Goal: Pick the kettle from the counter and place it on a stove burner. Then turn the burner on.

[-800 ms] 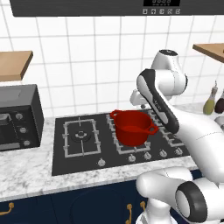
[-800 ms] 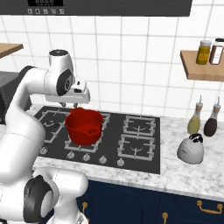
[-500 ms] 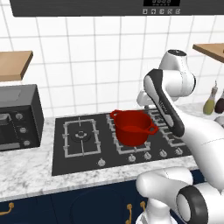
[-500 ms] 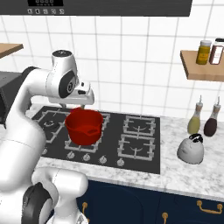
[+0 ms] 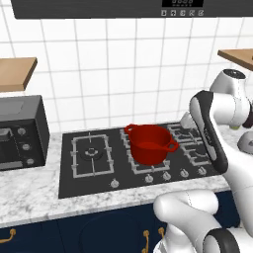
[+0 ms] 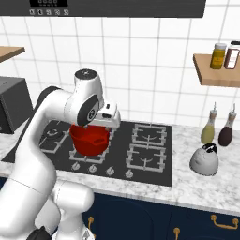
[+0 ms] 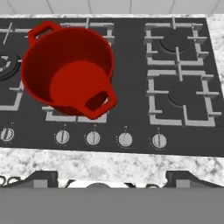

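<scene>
Arm raised over the cooktop (image 7: pixel 131 113), gripper (image 7: pixel 111 178) open and empty, fingertips barely visible; red pot (image 7: pixel 70 72) ahead-left; kettle (image 6: pixel 205 160) well aside on the tabletop (image 6: pixel 187 190).

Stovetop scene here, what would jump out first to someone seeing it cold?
The bright red pot grabs the eye first, sitting on the middle grates of the black cooktop. Next comes the big white robot arm, bent over the stove with its open gripper above the cooktop's front edge. The small silver kettle waits on the marbled counter, right of the cooktop, near two bottles.
</scene>
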Controlling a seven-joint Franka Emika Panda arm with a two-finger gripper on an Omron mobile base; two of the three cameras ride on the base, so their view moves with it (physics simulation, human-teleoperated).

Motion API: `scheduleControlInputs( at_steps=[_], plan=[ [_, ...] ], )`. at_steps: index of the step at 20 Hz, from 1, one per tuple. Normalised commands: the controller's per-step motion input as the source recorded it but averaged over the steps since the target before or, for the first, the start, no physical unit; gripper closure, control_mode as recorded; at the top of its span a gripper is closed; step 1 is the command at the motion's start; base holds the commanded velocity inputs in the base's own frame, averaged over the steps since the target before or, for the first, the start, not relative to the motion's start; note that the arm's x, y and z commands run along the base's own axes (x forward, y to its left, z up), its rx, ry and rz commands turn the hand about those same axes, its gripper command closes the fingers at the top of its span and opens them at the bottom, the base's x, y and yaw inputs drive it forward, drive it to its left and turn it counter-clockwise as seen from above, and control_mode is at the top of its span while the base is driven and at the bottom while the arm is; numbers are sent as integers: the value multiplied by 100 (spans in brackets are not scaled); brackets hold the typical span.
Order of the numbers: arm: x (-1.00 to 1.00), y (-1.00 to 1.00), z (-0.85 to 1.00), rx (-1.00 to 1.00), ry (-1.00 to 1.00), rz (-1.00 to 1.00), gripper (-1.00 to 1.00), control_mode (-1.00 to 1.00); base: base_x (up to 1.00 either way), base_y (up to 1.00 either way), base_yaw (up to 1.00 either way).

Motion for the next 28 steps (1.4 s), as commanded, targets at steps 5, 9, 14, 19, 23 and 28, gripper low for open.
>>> scheduleControlInputs(
  at_steps=[5, 9, 14, 19, 23, 28],
  plan=[
    [-1, -65, -31, -3, 2, -22, -100, -100, 0, 0, 0],
    [0, -81, -32, -4, 0, -19, -100, -100, 0, 0, 0],
    [0, -92, -36, 0, 0, -37, -100, -100, 0, 0, 0],
    [7, -78, -23, 0, 0, -34, -100, -100, 0, 0, 0],
    [23, -74, -26, 0, -1, -23, -100, -100, 0, 0, 0],
    [18, -71, -21, 0, 0, -22, -100, -100, 0, 0, 0]
  ],
)
